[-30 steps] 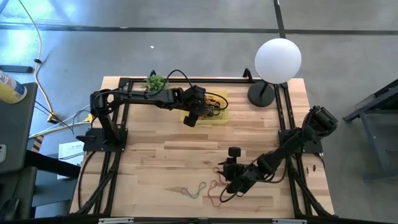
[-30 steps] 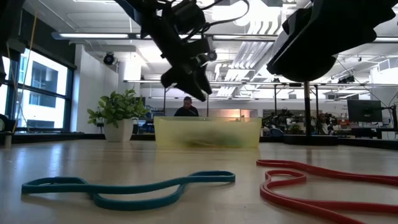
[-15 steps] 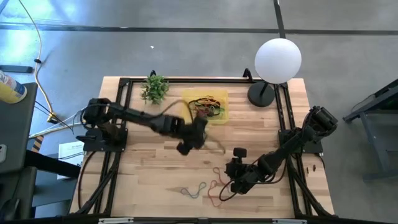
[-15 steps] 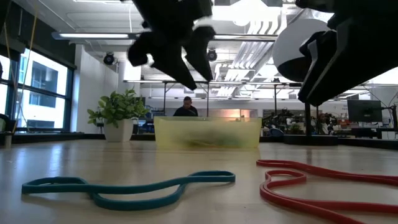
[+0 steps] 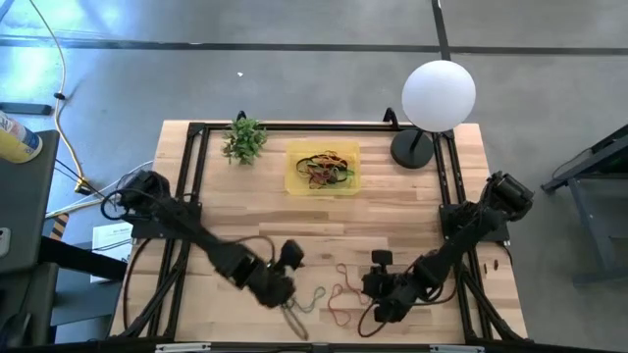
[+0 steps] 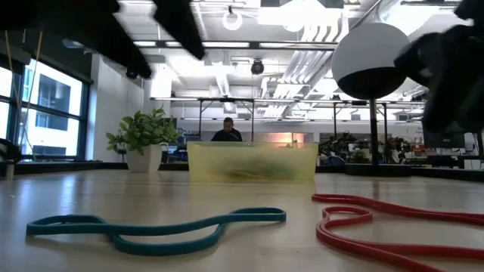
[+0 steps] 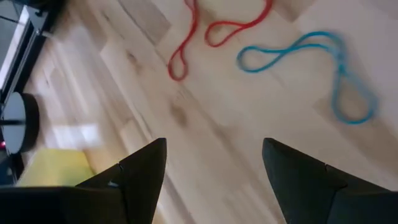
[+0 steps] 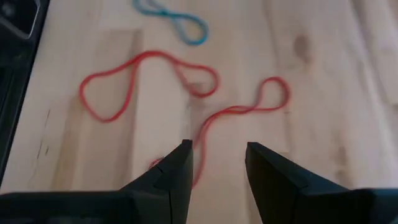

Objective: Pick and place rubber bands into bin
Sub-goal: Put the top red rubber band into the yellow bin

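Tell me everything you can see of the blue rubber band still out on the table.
The blue rubber band is one thin, floppy teal-blue loop lying flat on the bare wood, pinched into a long figure-eight with a rounded lobe at each end. It sits near the table's front edge, beside the red bands, apart from them as far as the views show. Nothing grips it: the left gripper hangs open above the table nearby. It is far from the yellow bin.
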